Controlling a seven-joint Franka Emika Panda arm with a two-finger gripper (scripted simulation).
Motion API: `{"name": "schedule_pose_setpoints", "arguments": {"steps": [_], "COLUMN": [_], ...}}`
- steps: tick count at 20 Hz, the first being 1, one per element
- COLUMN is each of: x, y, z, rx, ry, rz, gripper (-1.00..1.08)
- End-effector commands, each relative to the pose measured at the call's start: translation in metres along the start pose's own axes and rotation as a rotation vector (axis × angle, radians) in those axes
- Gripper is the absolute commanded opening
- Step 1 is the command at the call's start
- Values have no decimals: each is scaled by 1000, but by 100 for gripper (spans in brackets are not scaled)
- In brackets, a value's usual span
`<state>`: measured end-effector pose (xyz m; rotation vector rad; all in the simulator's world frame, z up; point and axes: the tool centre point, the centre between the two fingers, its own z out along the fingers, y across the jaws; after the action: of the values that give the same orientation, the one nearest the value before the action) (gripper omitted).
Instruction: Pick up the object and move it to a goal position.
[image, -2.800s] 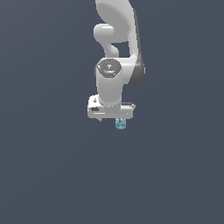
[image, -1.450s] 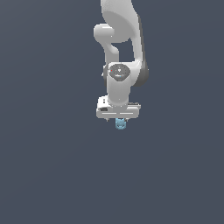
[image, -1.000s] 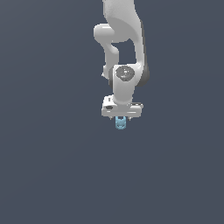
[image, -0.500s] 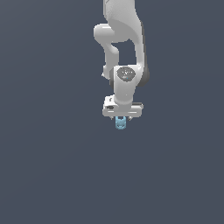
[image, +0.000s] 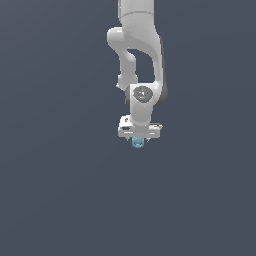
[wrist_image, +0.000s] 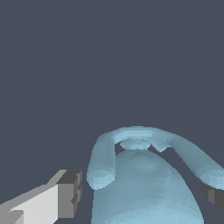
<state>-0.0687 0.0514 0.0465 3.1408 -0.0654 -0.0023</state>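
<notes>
- Nearest the wrist camera, the object (wrist_image: 146, 188) fills the lower frame: a pale blue, slightly see-through rounded body with a looped handle-like arch over its top (a detail lost in the wider shot).
- One dark-padded fingertip (wrist_image: 70, 194) stands just beside the object on one flank, a sliver of the other at the opposite edge; the object sits between them, and the fingers stand open around it, with a clear gap to the fingertip on the left.
- In the exterior view, the gripper (image: 138, 141) points straight down from the white arm (image: 142, 55), with the object (image: 138, 143) showing as a tiny blue speck just under the hand, near the frame's centre.
- That wider view shows the arm's posture and the featureless grey surroundings; it cannot show the object's shape or the finger spacing.
- Neither view shows a goal marker, nor any surface line to judge height.
- Progress, as a judgement: the gripper is down around the object but has not yet gripped or lifted it; reaching the goal position also remains, and how close it is cannot be told.
</notes>
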Motion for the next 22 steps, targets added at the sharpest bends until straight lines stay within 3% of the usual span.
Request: {"name": "schedule_pose_setpoints", "arguments": {"steps": [1,4,5,22], "x": [0,1,1,7], "y": [0,0,0,-11], "z": [7,9,9,-2], "rx": [0,0,0,0], "ry": [1,1,1,2], "rz": [0,0,0,1], "gripper": [100,100,-100,-100]}}
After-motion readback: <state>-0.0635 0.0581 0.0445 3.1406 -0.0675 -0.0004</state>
